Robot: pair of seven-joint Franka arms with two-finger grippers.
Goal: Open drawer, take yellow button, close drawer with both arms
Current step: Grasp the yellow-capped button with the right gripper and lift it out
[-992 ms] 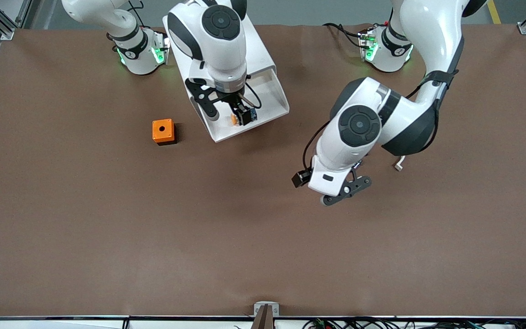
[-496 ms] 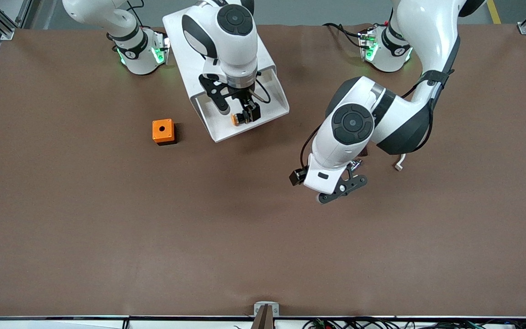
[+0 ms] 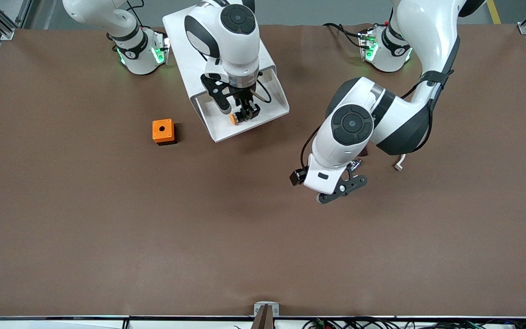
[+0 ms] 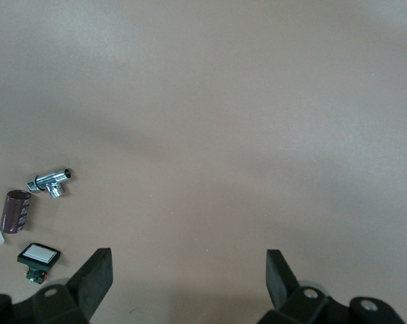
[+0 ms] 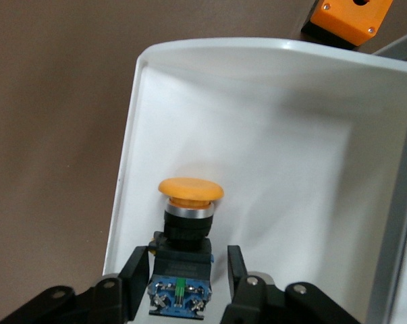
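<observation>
The drawer (image 3: 270,93) stands pulled out of the white cabinet (image 3: 176,27), a shallow white tray. The button (image 3: 234,119) lies in it near its front rim, orange cap pointing at the side wall nearest the orange cube. My right gripper (image 3: 245,113) is down in the drawer. In the right wrist view its fingers (image 5: 141,266) straddle the button's (image 5: 188,212) black and blue block; one finger touches it, the other shows a small gap. So the right gripper (image 5: 188,268) is open, partly narrowed. My left gripper (image 3: 341,189) hangs open over bare table; the left gripper (image 4: 190,277) holds nothing.
An orange cube with a hole (image 3: 162,131) sits on the table beside the drawer, toward the right arm's end. Under the left arm lie a metal fitting (image 4: 51,181), a dark cylinder (image 4: 16,210) and a black-and-white switch (image 4: 38,256).
My right gripper has come down over the button and its fingers have narrowed around it. The left arm shifted slightly toward the drawer, then held still.
</observation>
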